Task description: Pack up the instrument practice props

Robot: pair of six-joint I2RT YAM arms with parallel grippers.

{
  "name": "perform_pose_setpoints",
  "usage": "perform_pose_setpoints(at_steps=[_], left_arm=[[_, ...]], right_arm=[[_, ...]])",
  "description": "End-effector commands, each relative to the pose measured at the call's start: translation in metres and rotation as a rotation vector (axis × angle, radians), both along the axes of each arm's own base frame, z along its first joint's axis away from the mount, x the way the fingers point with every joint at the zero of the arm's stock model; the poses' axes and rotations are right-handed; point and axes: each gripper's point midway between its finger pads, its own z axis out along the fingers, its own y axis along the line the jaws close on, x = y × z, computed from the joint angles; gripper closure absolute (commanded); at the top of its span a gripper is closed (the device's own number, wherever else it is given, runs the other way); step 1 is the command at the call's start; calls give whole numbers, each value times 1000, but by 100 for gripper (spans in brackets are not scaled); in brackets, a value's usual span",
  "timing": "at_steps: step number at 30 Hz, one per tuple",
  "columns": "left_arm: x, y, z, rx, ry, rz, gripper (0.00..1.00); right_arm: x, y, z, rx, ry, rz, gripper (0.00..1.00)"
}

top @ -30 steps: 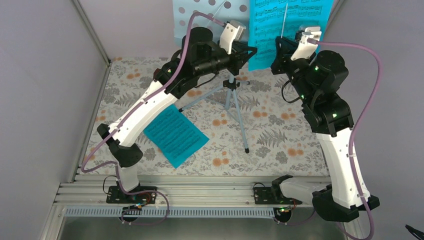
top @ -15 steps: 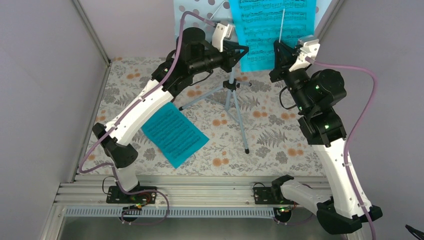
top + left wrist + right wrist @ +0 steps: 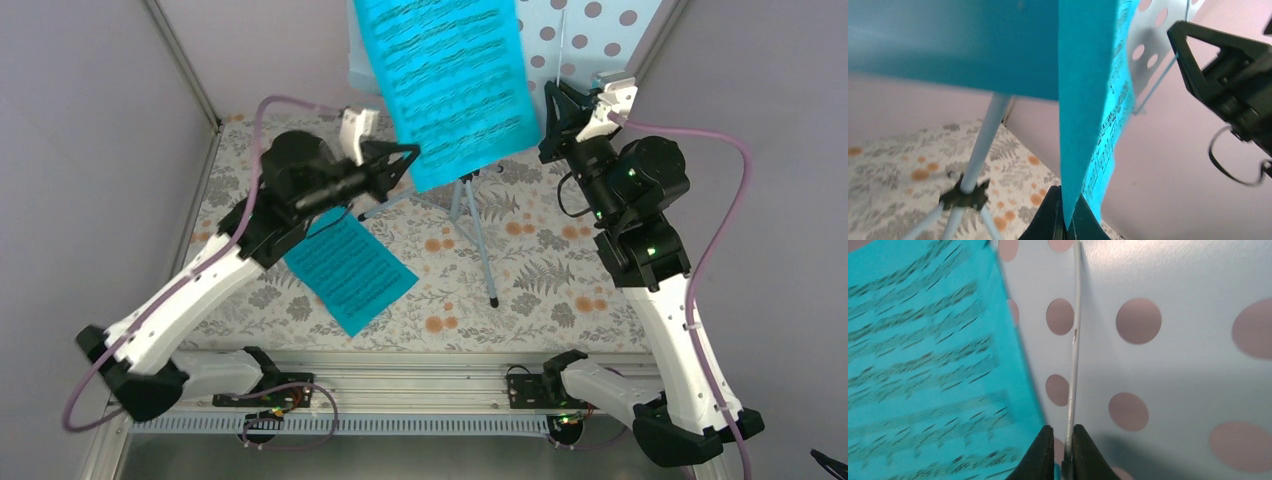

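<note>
Teal sheet of printed music [image 3: 450, 80] is up off the table, held tilted in front of the pale blue perforated music stand [image 3: 600, 30] and above its silver tripod legs [image 3: 480, 235]. The left gripper [image 3: 410, 160] is clamped on the sheet's left edge near the lower corner; the wrist view shows its fingers [image 3: 1048, 220] pinched tight on the paper. The right gripper [image 3: 553, 102] is opening around the stand's thin wire page-holder [image 3: 1074, 340], just beside the sheet's edge. A second teal sheet [image 3: 350, 268] lies flat on the floral table [image 3: 560, 290] near the left arm.
</note>
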Motion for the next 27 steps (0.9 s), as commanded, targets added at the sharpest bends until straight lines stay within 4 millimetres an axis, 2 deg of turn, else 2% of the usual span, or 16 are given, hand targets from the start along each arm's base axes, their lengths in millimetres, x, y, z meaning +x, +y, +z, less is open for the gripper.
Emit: perform_pose_setpoints(at_steps=[1,2,4,5,8,11,12,17,21,27], left_arm=[[-21,40,-34,-31,91,92,98],[-25,49,-53,-23,128,117,98],[-33,67,-95,-5,216,171,98],[-36,75,-117,10,261,195,98],[-50,95,-173,41,385,246,98],[-60,103,-221,39,485,263,98],[-63,104,-243,47,524,264,98],[-70,103,-310,74,656,271,98],[-75,109,-352,121,731,297,98],[-80,130,-390,230,801,392,98]], right_arm=[[6,0,-14,-20,43,-7,84],[6,1,-15,-18,44,-4,71],[4,1,-17,-12,49,5,33],[3,2,-19,-6,52,11,21],[-7,2,-21,9,45,38,4],[-19,4,-21,24,34,78,0],[-22,6,-21,28,36,97,0],[-36,17,-27,24,74,192,0],[-40,19,-35,28,103,216,0],[-38,22,-52,23,138,229,0]])
